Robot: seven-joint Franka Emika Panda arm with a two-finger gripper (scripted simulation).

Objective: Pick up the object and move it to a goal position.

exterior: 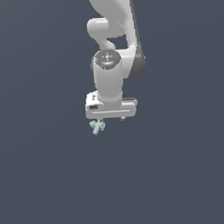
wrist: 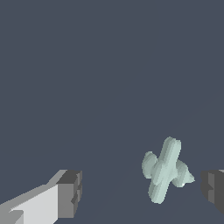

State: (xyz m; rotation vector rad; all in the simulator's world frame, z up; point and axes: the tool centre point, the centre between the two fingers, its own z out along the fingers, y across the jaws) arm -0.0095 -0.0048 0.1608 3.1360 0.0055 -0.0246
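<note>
A flat, featureless slate-blue surface fills both views; no edges, walls or other furnishings show. The white arm (exterior: 114, 34) reaches down, its gripper (exterior: 111, 119) pointing at the ground. In the wrist view the fingers (wrist: 70, 193) stand wide apart, dark blocky pads facing each other, clamped on nothing. The object (wrist: 165, 171), a small pale mint-green piece with stubby rounded prongs crossing like a jack, sits between them, near one pad without touching it. In the exterior view the object (exterior: 97, 127) is just below the gripper's left end.

One mint-green pronged object (wrist: 165, 170), one white robot arm (exterior: 112, 62), two dark-tipped fingers (wrist: 70, 193)
</note>
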